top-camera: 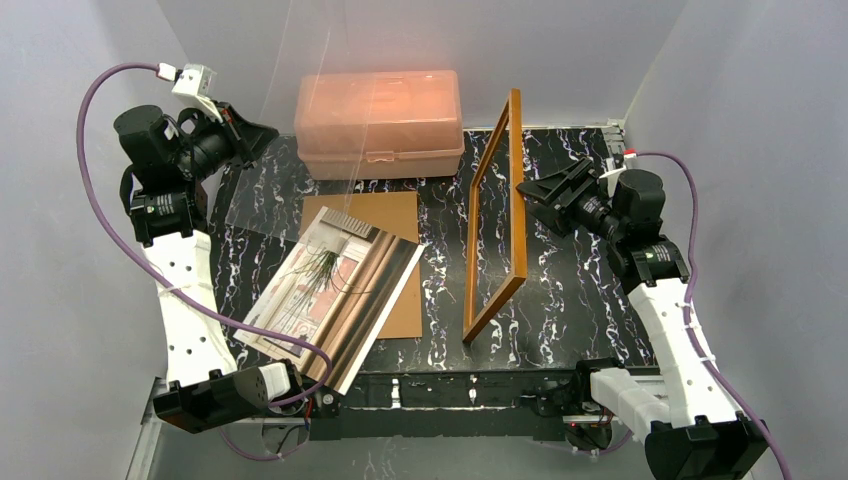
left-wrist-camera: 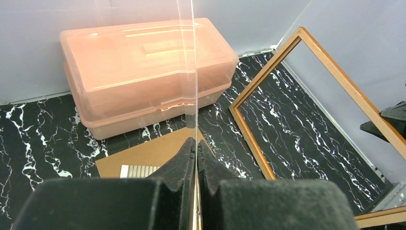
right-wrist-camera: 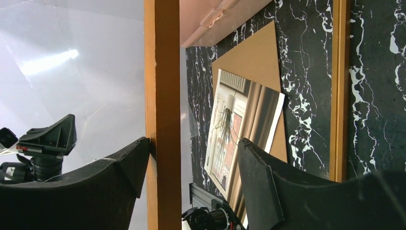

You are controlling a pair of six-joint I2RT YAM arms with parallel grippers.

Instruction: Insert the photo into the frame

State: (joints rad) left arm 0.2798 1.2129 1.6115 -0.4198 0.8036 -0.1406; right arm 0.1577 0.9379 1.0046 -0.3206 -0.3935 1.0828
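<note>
Plainly a robotics lab cell: boxed in by plain pale walls (top-camera: pixel 60 250) at left, right and top of the overhead view, floored with a black marble-patterned worktop (top-camera: pixel 570 270), with two white-and-black arms (top-camera: pixel 185 300) bolted to a rail (top-camera: pixel 470 392) along the bottom edge and purple cables (top-camera: pixel 80 125) looping up both sides.

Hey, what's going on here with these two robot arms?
The left gripper is shut on a clear sheet, holding it upright. The right gripper has its fingers open around the top rail of the wooden frame, which stands tilted on its edge on the table. The photo lies face up on a brown board, not yet in the frame. A pink box sits at the back.
</note>
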